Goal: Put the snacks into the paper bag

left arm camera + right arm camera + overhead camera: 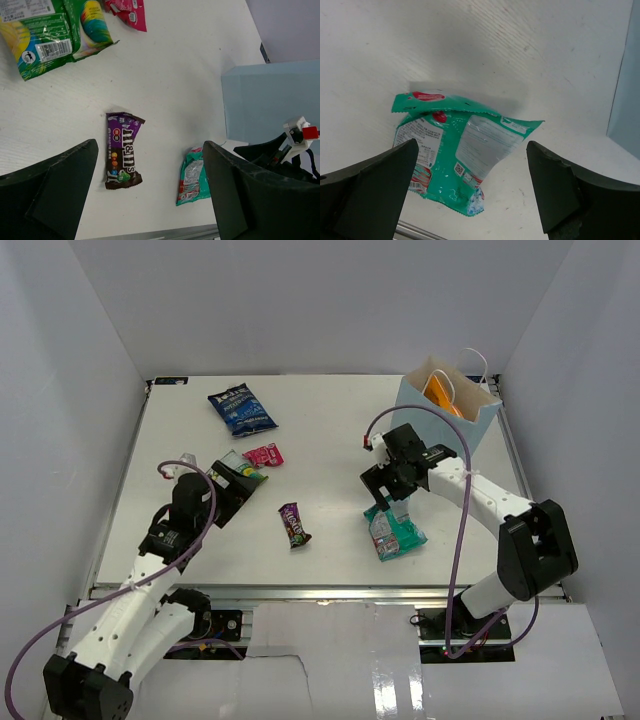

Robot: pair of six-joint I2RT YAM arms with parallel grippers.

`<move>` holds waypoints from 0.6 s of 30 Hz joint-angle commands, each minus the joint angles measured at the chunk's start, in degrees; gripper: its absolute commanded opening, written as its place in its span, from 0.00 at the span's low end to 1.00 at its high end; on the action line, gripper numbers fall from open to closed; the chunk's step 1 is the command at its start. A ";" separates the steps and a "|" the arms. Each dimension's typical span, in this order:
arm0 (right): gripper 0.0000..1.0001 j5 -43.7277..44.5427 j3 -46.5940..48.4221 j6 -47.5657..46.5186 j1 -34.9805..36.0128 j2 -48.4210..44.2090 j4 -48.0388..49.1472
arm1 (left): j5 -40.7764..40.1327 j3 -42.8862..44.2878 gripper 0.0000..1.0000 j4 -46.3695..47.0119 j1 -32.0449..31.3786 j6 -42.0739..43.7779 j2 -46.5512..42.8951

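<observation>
Upright at the far right corner of the bench [330, 420]: light-blue paper bag [452, 428], white cord handles raised, orange chip bag [441, 391] already inside and showing at the mouth.

Out on the bench, flat: dark blue bag [242, 408] toward the far left; pink packet [265, 455] nearer the middle; green packet [42, 37] just beside the pink one, partly hidden under the left arm in the top view; purple candy bar [294, 524] alone near the front centre; teal packet [455, 155] at the front right, well short of the paper bag, its top edge folded up a little.

Left claw [150, 175]: released, fingers [60, 190] spread wide, grasping nothing, hanging above the bench on the left side. From its wrist camera, candy bar below and between the fingers, teal packet further right, wall of the paper bag beyond.

Right claw [470, 165]: released too, fingers [560, 190] far apart, hovering straight over the teal packet with one finger to each side. No contact visible between either finger and the wrapper. Edge of the paper bag just in view at the right of that wrist camera.
</observation>
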 commanded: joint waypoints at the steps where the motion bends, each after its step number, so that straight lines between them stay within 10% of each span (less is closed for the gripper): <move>1: 0.95 5.58 -3.77 5.22 -0.77 -2.47 4.91 | -0.74 -1.03 0.95 -1.64 0.19 -3.44 -0.31; 11: 0.88 -1.96 -10.28 7.07 -4.64 -0.89 7.90 | 4.10 -1.99 0.95 2.58 0.19 -0.72 2.68; 18: 0.46 -12.16 -12.13 2.33 -5.34 -2.03 9.13 | 10.68 -5.59 0.94 8.38 0.19 1.83 -0.04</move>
